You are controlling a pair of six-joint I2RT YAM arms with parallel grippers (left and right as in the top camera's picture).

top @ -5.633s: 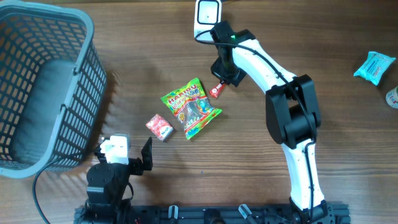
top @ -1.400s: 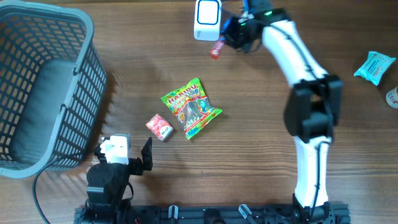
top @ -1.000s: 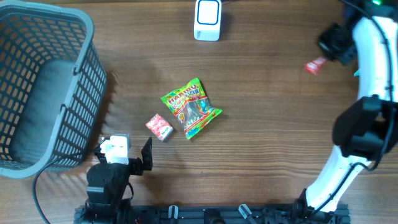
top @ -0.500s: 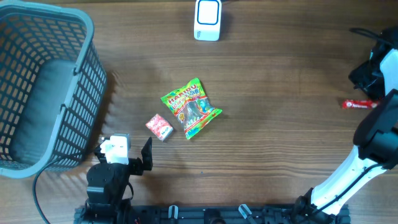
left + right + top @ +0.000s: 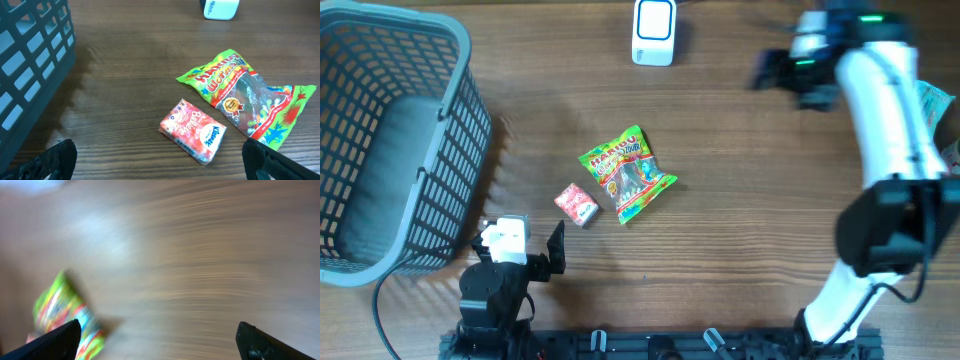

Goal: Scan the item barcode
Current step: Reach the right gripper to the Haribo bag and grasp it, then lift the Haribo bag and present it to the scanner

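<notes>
The right pincer [image 5: 159, 342] stands wide open. In the right wrist view its two dark fingertips sit in the lower left and lower right corners, far from each other, and between them there is mostly the wooden table [image 5: 740, 220], with an edge of the gummy bag below the left fingertip. It holds nothing and touches nothing. This view is strongly blurred; only a green and red shape can be made out at the lower left, which is the gummy bag [image 5: 627, 172]. In the overhead view this pincer is in the upper right part of the frame, to the right of the white scanner [image 5: 653, 30] and apart from it.

The left pincer [image 5: 160, 162] is also wide open. Its fingertips are in the two lower corners of the left wrist view, with nothing between them. In the overhead view it is at the lower left, near the grey basket [image 5: 390, 140].

The gummy bag lies flat near the middle of the overhead frame, printed side up. The small pink tissue pack [image 5: 577, 204] lies just beside it, at its lower left. Both are well apart from the scanner, which stands at the upper edge. A light blue packet [image 5: 932, 100] shows at the right edge, partly hidden by the right arm.
</notes>
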